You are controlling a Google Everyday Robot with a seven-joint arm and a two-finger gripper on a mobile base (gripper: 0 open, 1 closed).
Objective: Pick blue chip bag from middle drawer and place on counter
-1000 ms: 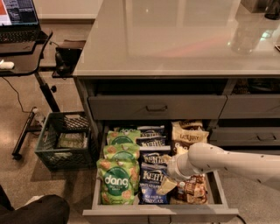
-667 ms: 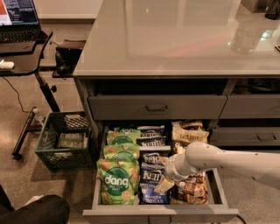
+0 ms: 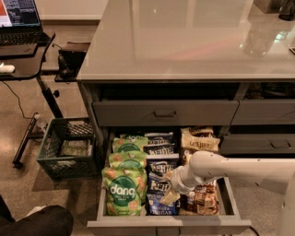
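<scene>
The middle drawer (image 3: 168, 226) is pulled out below the counter (image 3: 184, 41). A column of blue chip bags runs down its middle, from the back (image 3: 159, 150) to the front (image 3: 162, 208). My gripper (image 3: 168, 186) is at the end of the white arm that reaches in from the right. It is low over a blue chip bag (image 3: 156, 185) near the front of that column. Its pale fingers (image 3: 169, 198) stand apart on either side of the bag's right part, open. The bag lies in the drawer among the others.
Green "dang" bags (image 3: 122, 189) fill the drawer's left column and brown-and-cream bags (image 3: 199, 140) the right. A shallower shut drawer (image 3: 165, 113) with a bar handle sits above. A green crate (image 3: 64, 147) stands on the floor to the left, beside a black desk with a laptop (image 3: 18, 14).
My gripper has shifted slightly to the left and lower onto the blue bags. The bags have not moved.
</scene>
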